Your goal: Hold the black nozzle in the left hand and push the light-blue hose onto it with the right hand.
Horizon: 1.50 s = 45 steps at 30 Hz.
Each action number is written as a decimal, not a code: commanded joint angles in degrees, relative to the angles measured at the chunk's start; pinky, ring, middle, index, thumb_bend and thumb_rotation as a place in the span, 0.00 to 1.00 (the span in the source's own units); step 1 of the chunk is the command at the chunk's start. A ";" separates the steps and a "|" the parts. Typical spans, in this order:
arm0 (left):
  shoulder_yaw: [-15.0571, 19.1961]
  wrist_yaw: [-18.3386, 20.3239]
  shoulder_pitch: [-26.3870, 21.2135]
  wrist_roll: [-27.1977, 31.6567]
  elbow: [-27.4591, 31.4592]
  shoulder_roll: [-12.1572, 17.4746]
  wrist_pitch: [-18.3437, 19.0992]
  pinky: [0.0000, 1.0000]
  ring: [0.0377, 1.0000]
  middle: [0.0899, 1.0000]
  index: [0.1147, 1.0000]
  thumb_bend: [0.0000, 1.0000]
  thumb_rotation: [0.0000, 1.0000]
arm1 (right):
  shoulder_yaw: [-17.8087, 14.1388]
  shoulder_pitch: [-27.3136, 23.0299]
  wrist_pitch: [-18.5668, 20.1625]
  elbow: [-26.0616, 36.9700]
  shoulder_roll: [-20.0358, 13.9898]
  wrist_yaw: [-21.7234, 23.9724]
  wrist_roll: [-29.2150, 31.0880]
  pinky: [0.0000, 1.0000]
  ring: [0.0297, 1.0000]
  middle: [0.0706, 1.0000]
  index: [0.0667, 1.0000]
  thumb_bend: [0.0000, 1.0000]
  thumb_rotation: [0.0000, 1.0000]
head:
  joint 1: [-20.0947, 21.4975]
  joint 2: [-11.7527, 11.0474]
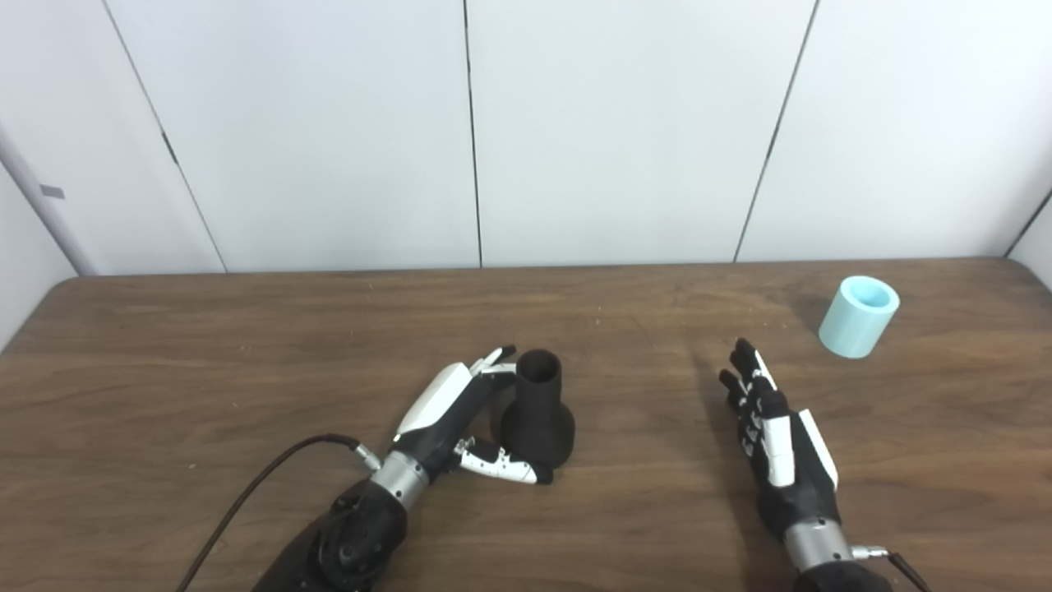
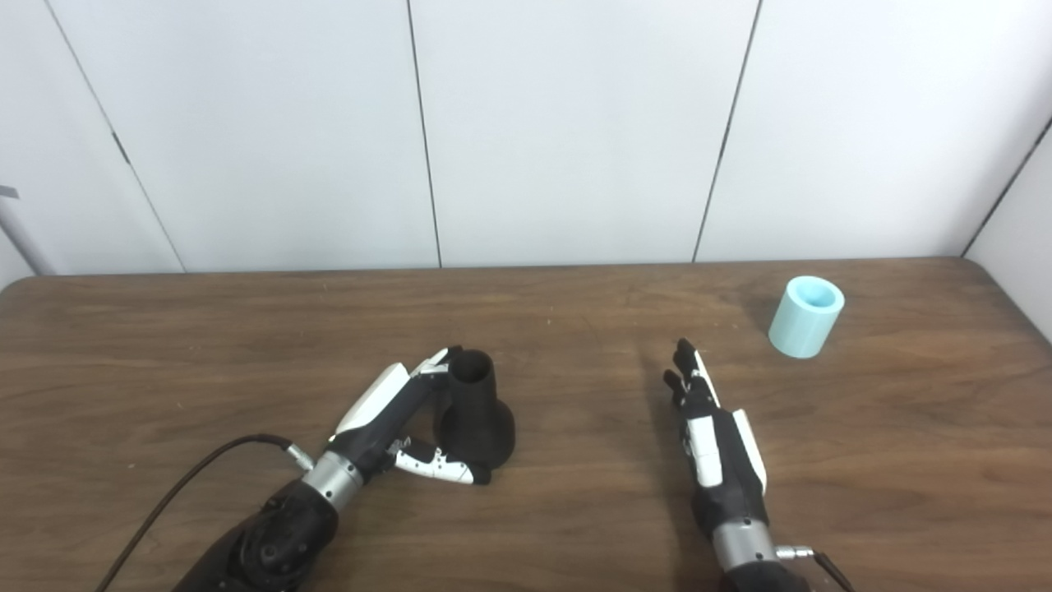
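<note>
The black nozzle stands upright on the wooden table, wide base down, narrow open neck up. My left hand is beside it on its left, fingers stretched toward the neck and thumb lying along the base; it is partly closed around the nozzle. The light-blue hose, a short thick tube, stands on the table at the far right, its open end tilted up. My right hand hovers flat with fingers straight and apart, empty, well short of the hose and to its left.
The brown wooden table spans the view, its back edge against a white panelled wall. A black cable trails from my left wrist across the near left of the table.
</note>
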State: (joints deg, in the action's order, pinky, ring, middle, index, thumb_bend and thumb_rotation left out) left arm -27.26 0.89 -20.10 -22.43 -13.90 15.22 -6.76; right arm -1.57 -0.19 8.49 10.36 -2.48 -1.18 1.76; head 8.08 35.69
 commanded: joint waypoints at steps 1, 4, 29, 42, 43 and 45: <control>-2.52 5.01 3.35 -2.51 -2.98 0.62 0.83 1.00 1.00 0.79 0.42 0.52 0.08 | 0.11 -1.46 -0.72 3.97 -0.10 -0.55 -1.74 0.95 0.93 0.93 0.96 0.80 1.00 | 0.87 -0.27; -2.28 4.80 3.26 -2.28 -4.24 1.02 -0.43 1.00 1.00 0.79 0.42 0.52 0.08 | 0.15 -2.65 -0.79 6.03 -0.82 -1.18 -4.71 0.91 0.89 0.86 0.89 0.80 1.00 | 2.70 -1.02; -0.36 2.76 2.65 -2.81 -13.56 -0.52 -8.46 1.00 1.00 0.79 0.42 0.52 0.08 | -3.41 -19.42 1.52 5.20 -22.48 -3.44 -46.38 0.76 0.84 0.88 0.87 0.96 0.62 | 4.24 -5.31; -0.44 1.71 2.71 -4.75 -14.24 -0.77 -8.86 1.00 1.00 0.79 0.42 0.52 0.08 | 1.33 -29.04 13.42 2.21 -30.87 15.43 -61.57 0.70 0.85 0.89 0.85 1.00 0.34 | 5.10 -6.27; -0.45 1.60 2.72 -4.91 -14.33 -0.82 -8.91 1.00 1.00 0.79 0.42 0.52 0.08 | 1.59 -29.52 13.97 1.93 -31.27 16.96 -62.10 0.71 0.85 0.90 0.84 1.00 0.29 | 5.10 -6.27; -0.52 1.36 2.79 -5.31 -14.44 -0.90 -9.05 1.00 1.00 0.79 0.42 0.52 0.08 | 2.29 -30.94 15.21 0.73 -32.56 20.74 -62.48 0.73 0.87 0.92 0.85 1.00 0.22 | 5.00 -6.43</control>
State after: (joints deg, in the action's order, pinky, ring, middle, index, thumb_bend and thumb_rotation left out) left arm -25.80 2.04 -23.46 -24.12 -21.90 14.45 -16.84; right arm 1.05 -27.52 22.94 10.83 -32.43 18.12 -59.51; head 13.10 29.18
